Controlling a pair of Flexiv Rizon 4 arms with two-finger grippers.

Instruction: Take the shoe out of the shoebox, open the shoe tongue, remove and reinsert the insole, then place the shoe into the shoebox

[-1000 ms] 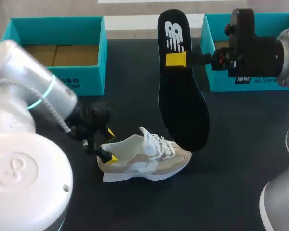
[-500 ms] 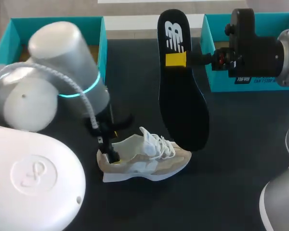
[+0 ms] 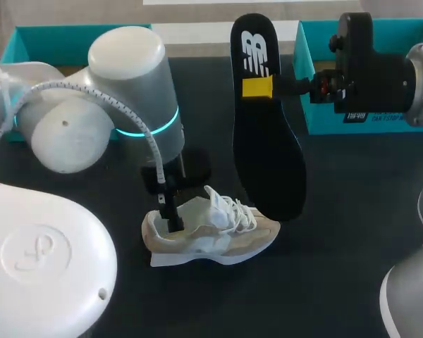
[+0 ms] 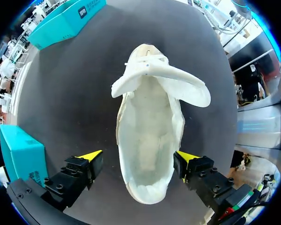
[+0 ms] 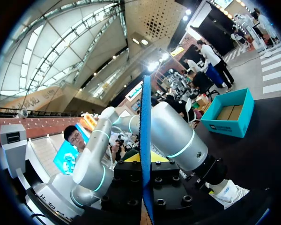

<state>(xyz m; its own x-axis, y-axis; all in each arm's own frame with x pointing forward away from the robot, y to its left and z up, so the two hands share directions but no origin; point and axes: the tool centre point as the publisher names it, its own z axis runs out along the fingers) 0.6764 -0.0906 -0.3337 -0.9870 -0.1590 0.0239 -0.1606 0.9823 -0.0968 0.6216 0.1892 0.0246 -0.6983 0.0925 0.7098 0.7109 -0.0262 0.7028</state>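
A beige and white sneaker (image 3: pixel 218 231) lies on the black table, toe to the right. My left gripper (image 3: pixel 171 222) hangs over its heel. In the left wrist view it (image 4: pixel 138 159) stands open, one yellow tip on each side of the heel, looking down into the shoe (image 4: pixel 150 126). The tongue (image 4: pixel 161 79) is folded forward, so the inside shows. My right gripper (image 3: pixel 258 86) is shut on the black insole (image 3: pixel 264 134), holding it upright above the shoe's toe. The right wrist view shows the insole (image 5: pixel 145 140) edge on between the fingers.
One teal shoebox (image 3: pixel 49 32) stands at the back left, mostly behind my left arm (image 3: pixel 127 84). A second teal box (image 3: pixel 317 113) stands at the back right behind my right wrist. My left arm's base covers the near left corner.
My left arm has swung right and brought its open gripper from beside the heel to straight over it. The right gripper and insole have stayed still.
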